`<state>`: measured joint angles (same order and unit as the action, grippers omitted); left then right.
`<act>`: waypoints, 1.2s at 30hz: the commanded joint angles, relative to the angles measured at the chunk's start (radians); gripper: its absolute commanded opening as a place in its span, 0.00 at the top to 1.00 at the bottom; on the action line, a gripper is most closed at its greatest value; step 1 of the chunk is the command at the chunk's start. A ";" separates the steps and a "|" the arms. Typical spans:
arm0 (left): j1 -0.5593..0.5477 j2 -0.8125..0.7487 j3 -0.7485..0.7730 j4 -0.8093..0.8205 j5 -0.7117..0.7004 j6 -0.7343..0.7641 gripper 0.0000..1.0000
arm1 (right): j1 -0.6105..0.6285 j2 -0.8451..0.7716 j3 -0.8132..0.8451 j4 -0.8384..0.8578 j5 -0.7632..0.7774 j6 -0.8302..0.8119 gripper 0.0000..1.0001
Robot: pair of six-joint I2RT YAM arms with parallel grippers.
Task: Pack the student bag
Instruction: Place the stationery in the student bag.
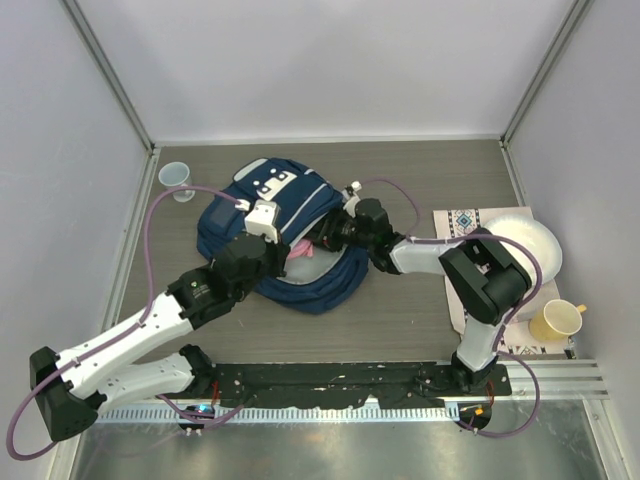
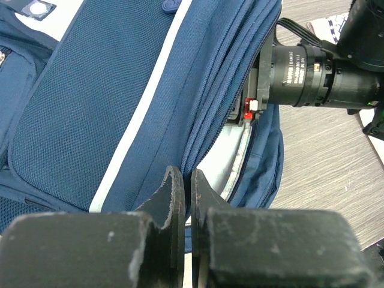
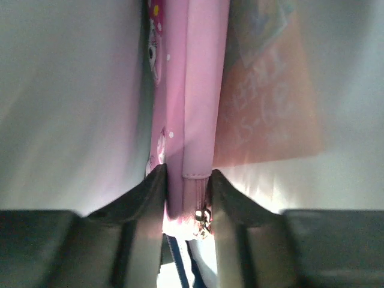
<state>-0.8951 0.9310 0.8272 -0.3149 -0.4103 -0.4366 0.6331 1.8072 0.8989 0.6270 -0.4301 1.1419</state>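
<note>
The navy student bag (image 1: 300,215) lies flat in the middle of the table, its mouth open toward the near side. My left gripper (image 1: 262,222) is shut on the bag's zipper edge (image 2: 198,141), holding the flap up. The pale lining (image 2: 222,162) shows under that edge. My right gripper (image 1: 335,235) reaches into the opening from the right, its fingers hidden inside. In the right wrist view that gripper (image 3: 187,174) is opening around a pink zippered pencil case (image 3: 198,90), standing on edge between the grey lining (image 3: 66,102) and an orange printed sheet (image 3: 270,102).
A clear plastic cup (image 1: 175,178) stands at the far left. To the right lie a patterned mat (image 1: 462,222), a white paper plate (image 1: 525,245) and a yellow mug (image 1: 557,320). The right arm's wrist (image 2: 312,75) crosses close above the bag's opening.
</note>
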 commanded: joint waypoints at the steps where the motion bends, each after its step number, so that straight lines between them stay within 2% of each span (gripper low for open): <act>1: -0.004 -0.035 0.004 0.091 -0.010 -0.011 1.00 | -0.006 -0.162 -0.049 -0.013 0.128 -0.094 0.55; 3: -0.002 -0.031 -0.002 0.099 -0.013 -0.016 1.00 | -0.007 -0.221 -0.083 -0.084 0.161 -0.161 0.48; 10: -0.004 0.022 0.013 0.125 0.007 -0.017 1.00 | -0.004 -0.463 -0.196 -0.334 0.332 -0.280 0.35; 14: -0.002 0.040 0.023 0.137 0.022 -0.013 1.00 | -0.006 -0.549 -0.232 -0.406 0.392 -0.281 0.34; 19: -0.002 0.063 0.023 0.123 0.041 -0.010 1.00 | -0.006 -0.689 -0.284 -0.489 0.626 -0.249 0.33; 20: -0.002 0.074 0.035 0.109 0.048 -0.013 0.99 | -0.006 -0.706 -0.288 -0.496 0.654 -0.243 0.30; 21: -0.001 0.106 0.044 0.076 0.057 -0.014 0.95 | -0.006 -0.720 -0.291 -0.498 0.671 -0.246 0.30; 22: -0.002 0.120 0.068 0.056 0.089 -0.016 0.75 | -0.006 -0.742 -0.288 -0.513 0.703 -0.249 0.30; 24: -0.002 0.150 0.098 -0.020 0.103 -0.022 0.49 | -0.006 -0.756 -0.278 -0.523 0.720 -0.254 0.27; 25: -0.002 0.163 0.121 -0.045 0.096 -0.034 0.33 | -0.006 -0.758 -0.272 -0.532 0.723 -0.254 0.27; 27: -0.002 0.147 0.121 -0.081 0.085 -0.053 0.26 | -0.006 -0.753 -0.252 -0.544 0.717 -0.260 0.26; 31: -0.002 0.018 0.083 -0.093 0.018 -0.083 0.02 | -0.007 -0.723 -0.235 -0.561 0.668 -0.248 0.26; 36: 0.018 -0.049 0.061 -0.177 -0.136 -0.157 0.00 | -0.006 -0.689 -0.265 -0.509 0.568 -0.217 0.25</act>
<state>-0.8955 0.9291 0.8936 -0.4210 -0.4129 -0.5198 0.6262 1.1007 0.6189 0.0731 0.1959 0.9001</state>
